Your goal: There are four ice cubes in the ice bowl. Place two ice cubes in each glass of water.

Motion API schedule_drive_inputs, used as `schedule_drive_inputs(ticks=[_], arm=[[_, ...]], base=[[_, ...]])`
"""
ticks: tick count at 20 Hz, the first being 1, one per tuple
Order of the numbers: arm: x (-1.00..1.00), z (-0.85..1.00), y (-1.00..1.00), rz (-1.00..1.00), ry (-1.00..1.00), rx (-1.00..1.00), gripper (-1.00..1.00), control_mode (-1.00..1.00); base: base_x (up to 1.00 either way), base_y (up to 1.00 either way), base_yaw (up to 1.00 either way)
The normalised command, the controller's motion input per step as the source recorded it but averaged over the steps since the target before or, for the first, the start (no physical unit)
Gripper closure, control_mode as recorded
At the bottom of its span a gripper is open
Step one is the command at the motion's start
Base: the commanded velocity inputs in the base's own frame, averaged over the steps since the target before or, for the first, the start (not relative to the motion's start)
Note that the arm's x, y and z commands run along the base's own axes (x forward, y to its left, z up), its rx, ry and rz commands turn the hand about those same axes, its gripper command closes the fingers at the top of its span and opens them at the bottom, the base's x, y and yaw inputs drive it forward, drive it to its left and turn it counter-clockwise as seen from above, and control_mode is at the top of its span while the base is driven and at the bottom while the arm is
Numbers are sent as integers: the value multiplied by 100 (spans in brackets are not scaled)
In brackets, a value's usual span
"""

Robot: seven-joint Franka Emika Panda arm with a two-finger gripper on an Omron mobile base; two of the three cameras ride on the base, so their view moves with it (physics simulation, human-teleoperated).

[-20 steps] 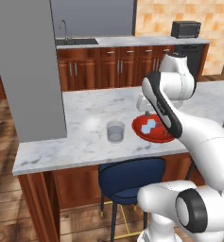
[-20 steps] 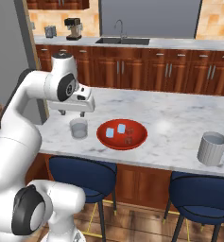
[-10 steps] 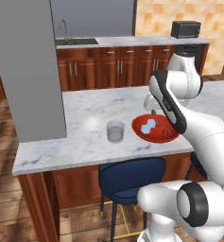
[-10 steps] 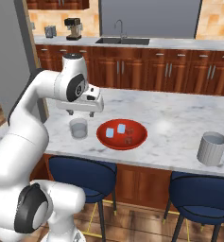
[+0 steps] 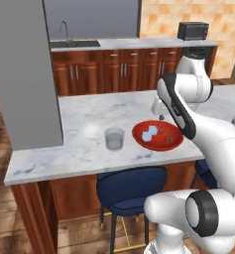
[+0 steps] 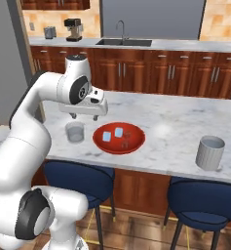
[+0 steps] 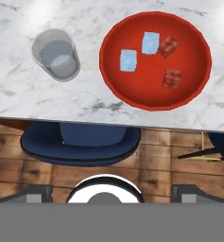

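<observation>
The red ice bowl (image 7: pixel 198 90) (image 6: pixel 136 144) (image 5: pixel 174 144) sits on the marble counter. It holds two pale-blue ice cubes (image 7: pixel 128 60) (image 7: pixel 150 43) (image 6: pixel 107 136) and two more cubes (image 7: pixel 172 78) that look red-tinted. The clear glass of water (image 7: pixel 56 59) (image 6: pixel 75 132) (image 5: pixel 114 139) stands to the bowl's left. The ribbed grey glass (image 6: pixel 210 153) stands far right on the counter. My gripper (image 6: pixel 83 116) (image 7: pixel 112 193) hovers open above the counter, between the clear glass and the bowl, holding nothing.
A blue stool (image 7: pixel 80 142) (image 5: pixel 131 184) stands below the counter's front edge, and a second one (image 6: pixel 204 201) is under the ribbed glass. A grey fridge side (image 5: pixel 20 74) rises at the left. The back counter has a sink (image 6: pixel 124 42).
The arm has swung a little to the right along the counter, bringing the hand nearer the bowl. The bowl, the cubes and both glasses have stayed put.
</observation>
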Motion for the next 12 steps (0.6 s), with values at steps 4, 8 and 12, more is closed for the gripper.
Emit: schedule_drive_inputs(ticks=[4,8,12], arm=[[0,0,0,0,0,0,-100,100],[0,0,0,0,0,0,-100,100],[0,0,0,0,0,0,-100,100]], base=[[14,-41,0],[20,-42,0],[27,-43,0]])
